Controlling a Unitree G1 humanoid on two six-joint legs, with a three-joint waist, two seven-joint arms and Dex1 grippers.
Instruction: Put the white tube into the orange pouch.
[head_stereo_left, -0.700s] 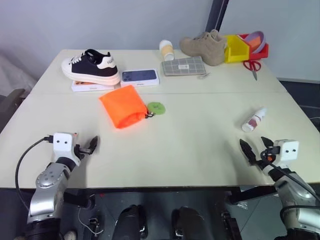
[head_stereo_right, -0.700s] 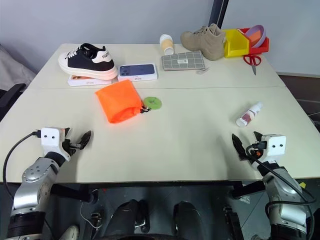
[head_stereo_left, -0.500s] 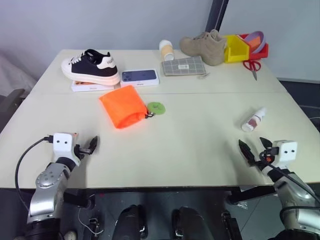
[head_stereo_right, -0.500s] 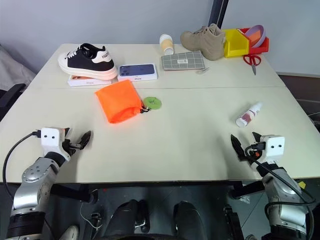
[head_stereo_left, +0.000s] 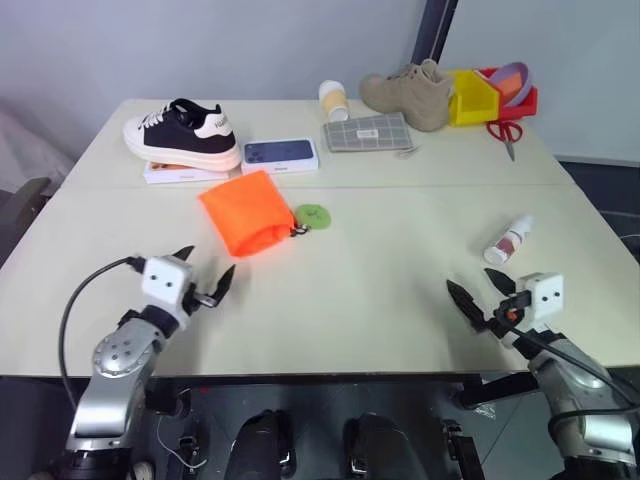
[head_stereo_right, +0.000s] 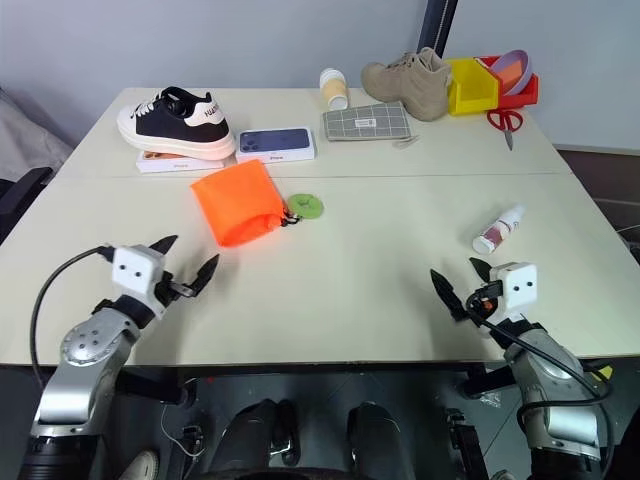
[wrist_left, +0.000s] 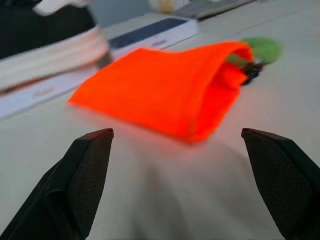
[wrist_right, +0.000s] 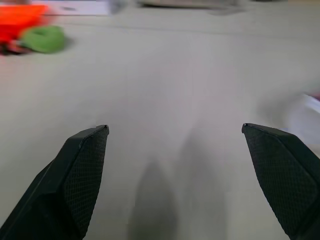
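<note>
No legible text anywhere.

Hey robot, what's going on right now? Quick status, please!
Left gripper open, empty, facing the orange pouch. Right gripper open, empty, short of the white tube. Tube lying on the table, far from pouch. Nothing between them.

The left pincer (wrist_left: 177, 170) stands wide open over the worktop (wrist_left: 165, 200), holding nothing. Beyond its fingertips (wrist_left: 95, 145) the orange pouch (wrist_left: 160, 92) lies flat, its green disc (wrist_left: 262, 50) beside the open mouth.
</note>
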